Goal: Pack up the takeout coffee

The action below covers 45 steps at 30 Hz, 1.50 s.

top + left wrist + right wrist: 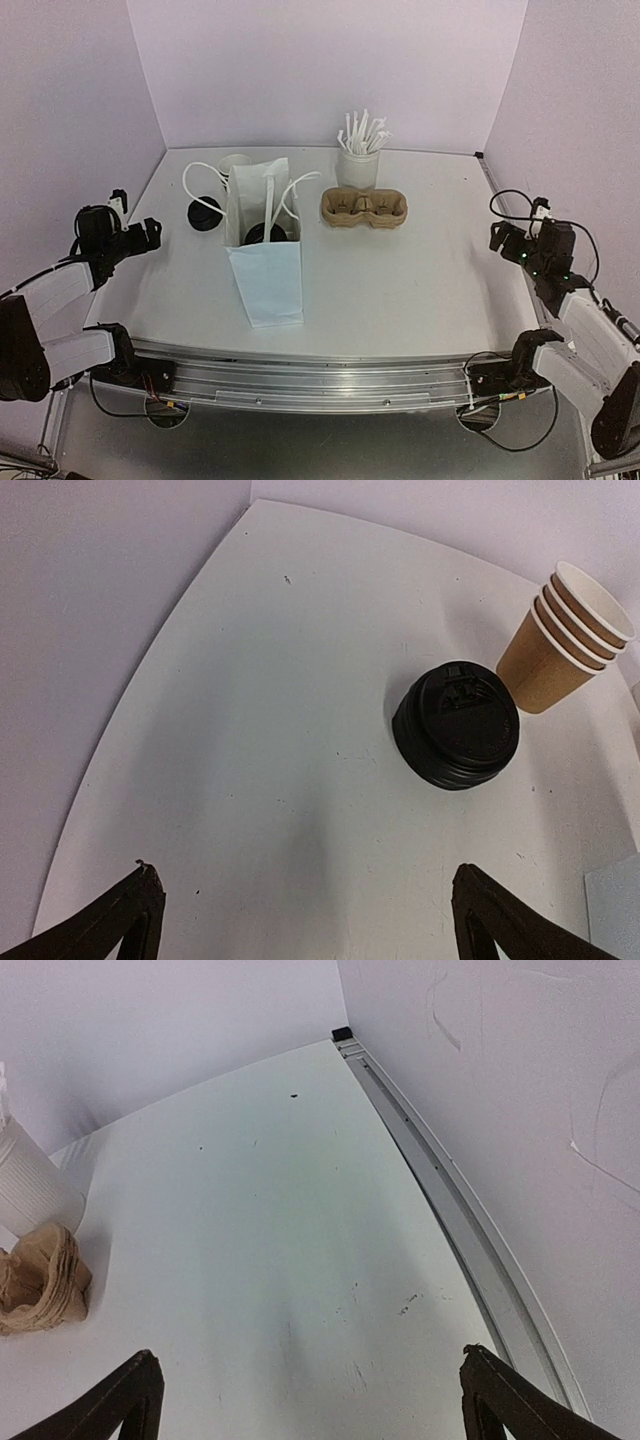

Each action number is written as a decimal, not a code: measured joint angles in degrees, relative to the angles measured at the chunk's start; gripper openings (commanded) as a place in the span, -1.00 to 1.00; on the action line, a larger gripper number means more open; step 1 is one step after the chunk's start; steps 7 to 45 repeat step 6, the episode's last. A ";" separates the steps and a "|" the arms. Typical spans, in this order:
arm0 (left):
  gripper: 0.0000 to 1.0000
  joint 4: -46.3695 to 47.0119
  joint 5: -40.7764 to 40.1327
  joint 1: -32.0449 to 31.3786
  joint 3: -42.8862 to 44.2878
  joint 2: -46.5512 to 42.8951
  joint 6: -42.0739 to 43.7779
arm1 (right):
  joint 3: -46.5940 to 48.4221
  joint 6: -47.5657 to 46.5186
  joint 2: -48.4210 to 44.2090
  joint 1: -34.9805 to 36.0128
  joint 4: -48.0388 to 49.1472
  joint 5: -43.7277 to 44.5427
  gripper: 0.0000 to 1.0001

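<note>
Lids [455, 725]: black stack lay ahead-right of left pincer [305, 917], which was released and empty; cups [565, 635] just beyond. Carrier [40, 1280] lay well left of right pincer [305, 1400], also released.

The white worktop [420, 280] carries five things, seen from above. A white handled paper bag [268, 275] stands open just toward 9 o'clock of centre. A stack of black lids [205, 213] sits at 10 o'clock, nested brown cups [565, 630] at 11. At 12 to 1 o'clock a white cup of sticks [358, 168] stands just behind the tan pulp carrier [365, 208].
</note>
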 measured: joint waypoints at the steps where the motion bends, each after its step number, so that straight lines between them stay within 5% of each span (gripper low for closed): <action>1: 0.99 0.55 0.08 0.04 -0.55 -0.15 -0.10 | -0.45 -0.16 -0.14 0.00 1.35 -0.09 0.97; 45: 0.99 2.06 0.14 0.21 -2.04 -0.61 -1.77 | -3.45 -0.64 -0.14 0.00 5.95 -0.05 0.97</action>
